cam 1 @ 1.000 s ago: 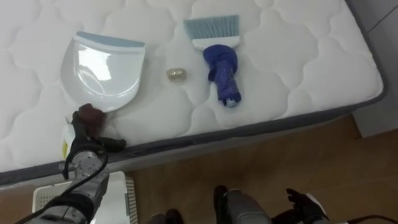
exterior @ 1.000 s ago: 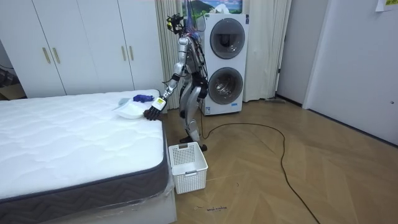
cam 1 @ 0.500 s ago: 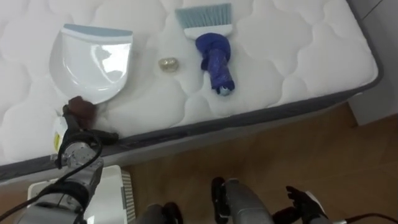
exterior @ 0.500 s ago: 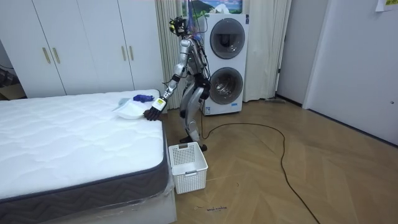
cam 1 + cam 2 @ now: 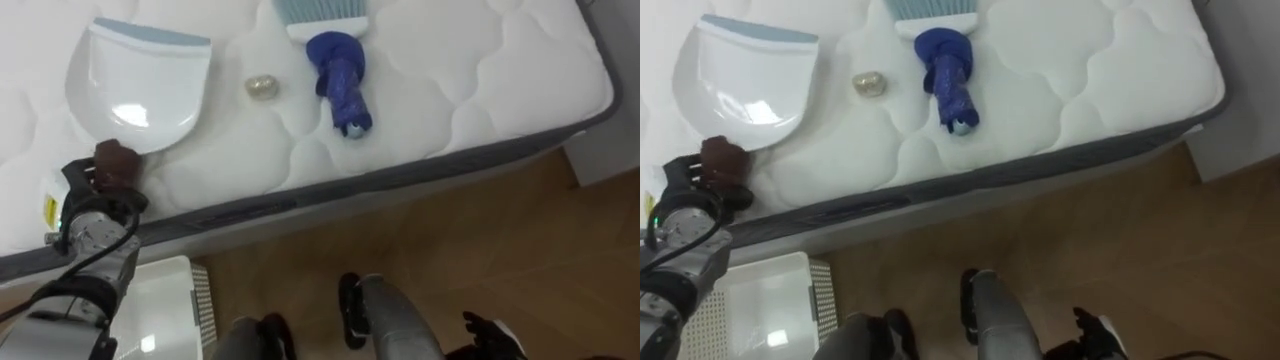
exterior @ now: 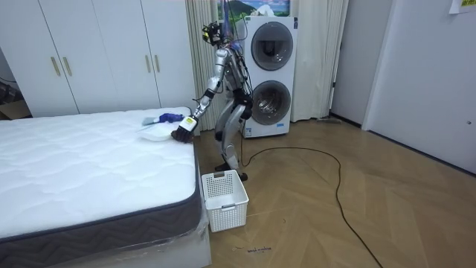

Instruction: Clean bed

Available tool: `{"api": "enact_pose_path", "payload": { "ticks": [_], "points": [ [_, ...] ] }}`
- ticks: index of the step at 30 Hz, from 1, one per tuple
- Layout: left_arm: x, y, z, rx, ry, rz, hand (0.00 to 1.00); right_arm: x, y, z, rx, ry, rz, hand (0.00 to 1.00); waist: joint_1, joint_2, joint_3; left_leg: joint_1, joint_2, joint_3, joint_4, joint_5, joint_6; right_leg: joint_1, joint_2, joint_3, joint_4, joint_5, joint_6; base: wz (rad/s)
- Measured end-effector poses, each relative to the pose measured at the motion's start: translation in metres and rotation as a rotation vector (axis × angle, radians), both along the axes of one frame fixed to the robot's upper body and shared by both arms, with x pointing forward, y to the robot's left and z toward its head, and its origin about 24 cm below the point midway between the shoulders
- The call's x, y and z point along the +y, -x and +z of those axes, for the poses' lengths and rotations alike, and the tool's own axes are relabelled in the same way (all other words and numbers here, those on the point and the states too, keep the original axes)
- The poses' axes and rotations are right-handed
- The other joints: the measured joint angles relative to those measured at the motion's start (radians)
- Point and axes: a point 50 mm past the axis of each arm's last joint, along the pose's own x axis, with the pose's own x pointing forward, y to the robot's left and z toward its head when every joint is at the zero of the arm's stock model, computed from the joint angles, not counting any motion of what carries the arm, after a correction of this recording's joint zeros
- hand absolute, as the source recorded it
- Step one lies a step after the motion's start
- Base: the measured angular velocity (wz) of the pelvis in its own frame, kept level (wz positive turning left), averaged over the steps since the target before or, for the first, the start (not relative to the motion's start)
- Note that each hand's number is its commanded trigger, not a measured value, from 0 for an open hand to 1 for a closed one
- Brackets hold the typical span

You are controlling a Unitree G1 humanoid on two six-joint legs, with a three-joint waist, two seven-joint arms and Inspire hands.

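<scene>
A white dustpan [image 5: 135, 85] with a pale blue lip lies on the white mattress [image 5: 480, 60] near its edge. My left hand [image 5: 88, 188] is closing on the dustpan's brown handle [image 5: 114, 160]. To the right of the pan sits a small crumpled ball of litter [image 5: 260, 87]. Further right lies a hand brush [image 5: 340, 65] with a dark blue handle and pale blue bristles pointing away from me. My right hand [image 5: 492, 335] hangs low over the floor at the lower right. In the room view I stand at the bed's corner, left arm stretched to the dustpan [image 6: 158, 132].
A white plastic basket [image 5: 160, 310] stands on the wooden floor by the bed's edge, under my left arm, and is also in the room view as the basket [image 6: 224, 198]. Two stacked washing machines [image 6: 268, 74] are behind me. A dark cable crosses the floor.
The eye view has shifted, so the bed's things sit higher and further left. In the room view my left hand on the handle has shifted slightly.
</scene>
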Motion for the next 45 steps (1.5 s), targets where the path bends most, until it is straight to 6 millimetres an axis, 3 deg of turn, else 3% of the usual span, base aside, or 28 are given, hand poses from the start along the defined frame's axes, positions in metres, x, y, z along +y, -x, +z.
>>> {"api": "enact_pose_path", "payload": {
  "ticks": [22, 30, 38, 45],
  "points": [
    [-0.004, -0.001, -0.004, 0.053, 0.035, -0.03, 1.0, -0.006, 0.012, -0.003, 0.074, 0.039, 0.038, 0.0, 0.001, 0.001, 0.0002, -0.015, -0.012, 0.005, 0.023, -0.01, -0.005, -0.03, -0.009, 0.014, 0.044, -0.014, -0.002, 0.0],
    [-0.002, 0.001, -0.006, 0.076, 0.021, -0.04, 1.0, -0.008, 0.014, -0.003, 0.078, 0.043, 0.038, 0.0, 0.006, 0.0, -0.0002, -0.015, -0.004, 0.008, 0.026, -0.012, -0.004, -0.028, -0.004, 0.013, 0.04, -0.014, -0.003, -0.01],
    [0.001, 0.0, -0.002, 0.093, -0.055, -0.079, 1.0, -0.013, 0.013, -0.001, 0.067, 0.057, 0.021, 0.0, 0.021, 0.017, -0.0019, -0.015, 0.004, 0.002, 0.026, -0.013, -0.004, -0.018, 0.0, 0.001, 0.027, -0.01, -0.005, 0.0],
    [0.012, -0.001, 0.007, 0.13, -0.272, -0.149, 1.0, -0.02, 0.01, 0.002, 0.028, 0.027, -0.073, 0.0, 0.048, 0.027, -0.0004, 0.038, 0.001, 0.006, 0.007, -0.01, 0.001, 0.031, -0.002, 0.004, 0.016, -0.012, -0.003, 0.0]
  ]
}}
